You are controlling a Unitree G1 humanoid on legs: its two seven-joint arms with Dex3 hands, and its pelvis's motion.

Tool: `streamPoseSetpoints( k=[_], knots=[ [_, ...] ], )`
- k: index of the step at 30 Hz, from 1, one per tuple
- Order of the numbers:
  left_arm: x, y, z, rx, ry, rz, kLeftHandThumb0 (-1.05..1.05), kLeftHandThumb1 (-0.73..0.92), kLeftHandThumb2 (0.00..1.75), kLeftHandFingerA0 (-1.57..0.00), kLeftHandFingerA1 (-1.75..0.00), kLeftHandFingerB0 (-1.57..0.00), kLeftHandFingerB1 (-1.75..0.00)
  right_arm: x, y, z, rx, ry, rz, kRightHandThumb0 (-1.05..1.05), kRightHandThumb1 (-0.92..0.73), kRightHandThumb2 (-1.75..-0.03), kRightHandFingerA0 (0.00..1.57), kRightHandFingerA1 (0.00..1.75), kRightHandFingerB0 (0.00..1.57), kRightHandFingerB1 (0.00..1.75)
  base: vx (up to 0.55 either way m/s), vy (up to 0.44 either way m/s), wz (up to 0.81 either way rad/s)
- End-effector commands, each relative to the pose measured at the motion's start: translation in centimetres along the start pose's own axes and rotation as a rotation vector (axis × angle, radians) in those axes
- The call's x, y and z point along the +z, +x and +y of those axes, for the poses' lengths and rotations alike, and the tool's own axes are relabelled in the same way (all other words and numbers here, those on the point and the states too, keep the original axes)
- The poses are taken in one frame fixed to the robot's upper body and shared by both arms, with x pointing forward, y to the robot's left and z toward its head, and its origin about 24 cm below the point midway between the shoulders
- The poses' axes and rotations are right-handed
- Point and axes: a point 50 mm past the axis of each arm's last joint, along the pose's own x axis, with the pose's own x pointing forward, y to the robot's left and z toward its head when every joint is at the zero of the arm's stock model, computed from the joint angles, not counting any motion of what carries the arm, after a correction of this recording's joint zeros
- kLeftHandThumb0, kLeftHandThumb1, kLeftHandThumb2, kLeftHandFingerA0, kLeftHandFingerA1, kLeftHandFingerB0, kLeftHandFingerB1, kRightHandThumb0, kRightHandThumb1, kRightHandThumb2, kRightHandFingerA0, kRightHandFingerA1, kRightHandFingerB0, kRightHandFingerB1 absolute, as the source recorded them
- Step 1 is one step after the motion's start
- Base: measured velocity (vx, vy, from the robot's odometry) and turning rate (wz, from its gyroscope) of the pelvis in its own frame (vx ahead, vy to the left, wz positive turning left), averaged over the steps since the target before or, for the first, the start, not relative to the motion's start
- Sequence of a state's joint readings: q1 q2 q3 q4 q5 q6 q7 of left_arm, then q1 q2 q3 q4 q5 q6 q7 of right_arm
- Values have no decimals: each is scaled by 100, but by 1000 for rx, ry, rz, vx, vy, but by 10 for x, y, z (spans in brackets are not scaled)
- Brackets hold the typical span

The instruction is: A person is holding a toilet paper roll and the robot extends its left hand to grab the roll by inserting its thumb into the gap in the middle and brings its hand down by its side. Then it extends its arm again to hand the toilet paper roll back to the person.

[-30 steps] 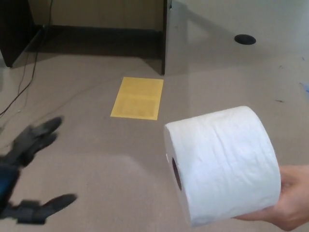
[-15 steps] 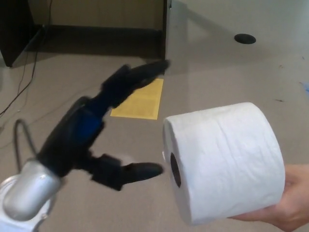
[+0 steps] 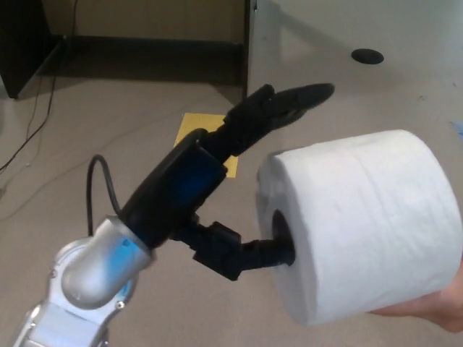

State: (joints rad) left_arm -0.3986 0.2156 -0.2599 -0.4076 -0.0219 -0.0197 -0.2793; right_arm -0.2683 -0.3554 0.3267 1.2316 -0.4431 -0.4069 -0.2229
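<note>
A white toilet paper roll (image 3: 362, 224) lies on its side at the right, held up from below by a person's hand (image 3: 434, 307) at the lower right corner. My left hand (image 3: 217, 188) reaches in from the lower left. Its thumb (image 3: 264, 253) has its tip in the roll's dark centre hole. The two fingers (image 3: 289, 101) stretch out above the roll's top left edge, apart from the paper. The hand is open, not closed on the roll. My right hand does not show.
A yellow envelope (image 3: 195, 130) lies on the grey floor behind my hand, partly hidden. A round black disc is on the floor at the back right. Dark furniture and a cable (image 3: 43, 108) are at the back left.
My left hand rose from the lower left and moved right to the roll; its thumb tip has entered the centre hole. The roll sits slightly further right in the picture.
</note>
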Motion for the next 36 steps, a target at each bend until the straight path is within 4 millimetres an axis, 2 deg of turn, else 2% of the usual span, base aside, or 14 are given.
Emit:
streamPoseSetpoints(
  k=[1,14,15,19,20,22,23,24,25,27,29,32,33,36],
  knots=[
    [-2,3,-1,-13,26,47,-29,20,80,0,-49,0,-48,-6,-4,4,7,2,20,-42,-73,-63,60,50,52,42,0,0,0],
    [-5,7,5,6,65,52,-26,25,82,0,-49,0,-48,-6,-4,1,2,-13,15,-41,-72,-62,64,53,55,43,0,0,0],
    [-4,10,5,10,79,39,-42,42,53,-19,-31,-16,-27,-5,-3,1,1,-16,12,-42,-73,-62,64,53,54,43,0,0,0],
    [1,22,1,15,87,-2,-40,42,53,-21,-31,-17,-28,-2,-1,-1,-12,-14,-3,-41,-72,-62,65,53,55,45,0,0,0],
    [3,26,-1,17,69,-16,-20,24,82,-9,-51,-9,-50,-3,-2,-1,-12,-14,-1,-42,-72,-62,64,53,55,44,0,0,0],
    [6,32,-7,17,44,-49,-19,26,83,-11,-51,-10,-51,-3,-2,1,-12,-10,5,-41,-72,-62,65,54,55,44,0,0,0],
    [8,34,-9,13,46,-54,-42,39,61,-32,-41,-19,-34,-4,-3,2,-12,-6,4,-41,-72,-61,65,55,55,44,0,0,0],
    [10,37,-15,6,39,-65,-27,57,57,-70,-48,-31,-32,-3,-3,2,-12,-2,0,-41,-72,-62,66,58,54,45,0,0,0],
    [11,40,-21,1,26,-85,-27,57,57,-70,-48,-31,-32,-3,-3,2,-11,0,-2,-41,-72,-62,66,58,54,45,0,0,0],
    [11,43,-28,-18,39,-73,-27,75,64,-95,-51,-46,-35,-1,-2,2,-13,-9,-7,-41,-72,-61,67,58,54,44,0,0,0],
    [9,44,-32,-18,17,-67,-3,74,67,-104,-58,-62,-41,-1,-2,2,-12,-6,-9,-42,-72,-61,65,56,55,45,0,0,0],
    [6,42,-40,-23,-27,-41,-16,78,64,-118,-61,-87,-51,-1,-2,1,-15,-25,-15,-42,-72,-61,64,54,55,45,0,0,0],
    [5,40,-42,-28,-20,-33,-18,81,64,-118,-82,-102,-70,-1,-2,1,-11,-15,-13,-41,-72,-61,64,54,54,45,0,0,0],
    [3,37,-42,-25,34,-18,-18,81,63,-117,-103,-95,-88,-1,-2,0,-7,-14,-15,-41,-72,-61,66,55,53,45,0,0,0]
  ],
)
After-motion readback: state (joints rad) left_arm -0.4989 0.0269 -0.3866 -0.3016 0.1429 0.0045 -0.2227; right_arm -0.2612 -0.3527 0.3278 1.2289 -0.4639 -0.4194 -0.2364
